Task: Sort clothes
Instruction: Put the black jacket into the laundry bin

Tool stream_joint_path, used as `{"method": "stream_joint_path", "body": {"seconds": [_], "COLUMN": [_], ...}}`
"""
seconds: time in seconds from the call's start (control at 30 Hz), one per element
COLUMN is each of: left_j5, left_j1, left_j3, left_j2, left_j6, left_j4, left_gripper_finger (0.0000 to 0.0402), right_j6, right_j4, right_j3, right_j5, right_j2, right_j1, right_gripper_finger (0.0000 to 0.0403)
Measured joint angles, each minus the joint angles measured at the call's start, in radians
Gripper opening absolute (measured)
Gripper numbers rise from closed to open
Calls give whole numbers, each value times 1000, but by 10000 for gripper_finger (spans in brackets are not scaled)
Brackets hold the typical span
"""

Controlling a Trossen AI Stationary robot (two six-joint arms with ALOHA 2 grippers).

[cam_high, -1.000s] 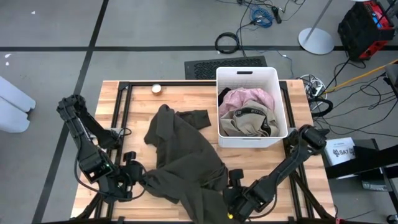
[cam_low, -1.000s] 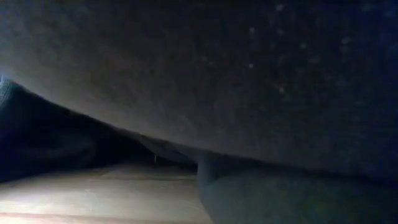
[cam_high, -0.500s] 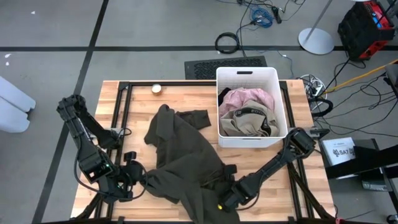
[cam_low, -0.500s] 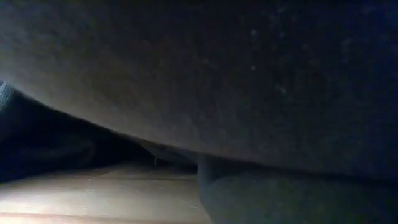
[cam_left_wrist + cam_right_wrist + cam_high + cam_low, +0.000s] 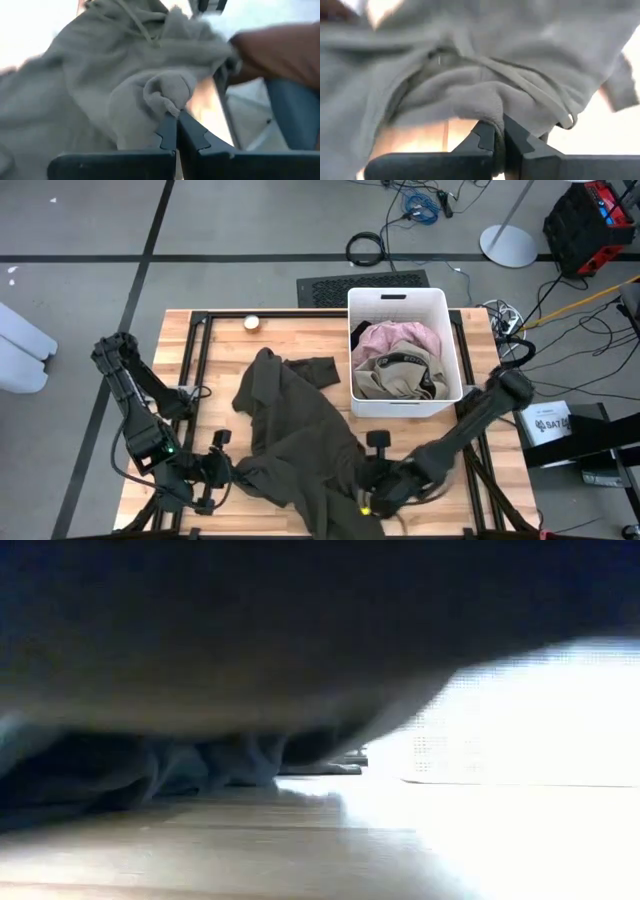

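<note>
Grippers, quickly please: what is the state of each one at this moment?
Left gripper: closed, pinching a fold of the dark olive garment.
Right gripper: closed, pinching another fold of the same garment.

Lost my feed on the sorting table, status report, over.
Left gripper and right gripper both shut on the dark olive garment, pinching folds at its near edge. Garment partly lifted off the table. White bin holds other clothes. Nothing blocking.

A wooden table (image 5: 200, 365) carries a dark olive garment (image 5: 295, 435), a white bin (image 5: 402, 305) and a small round object (image 5: 252, 322).
</note>
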Motion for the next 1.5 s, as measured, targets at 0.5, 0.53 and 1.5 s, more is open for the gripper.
{"method": "stream_joint_path", "body": {"seconds": [0.5,0.53,1.5], "left_j5": [-304,-332,-698], "left_j1": [-123,-134,160], "left_j3": [277,302,854], "left_j2": [0,0,-47], "left_j6": [991,1088,1884], "left_j4": [595,653,825], "left_gripper_finger": [0,0,0], "right_j6": [-921,-1003,-809], "right_j4": [359,398,663], "right_j3": [546,579,833], "right_j5": [253,253,-828], "right_j2": [-188,-188,-164], "right_j1": [171,176,-815], "right_gripper_finger": [0,0,0]}}
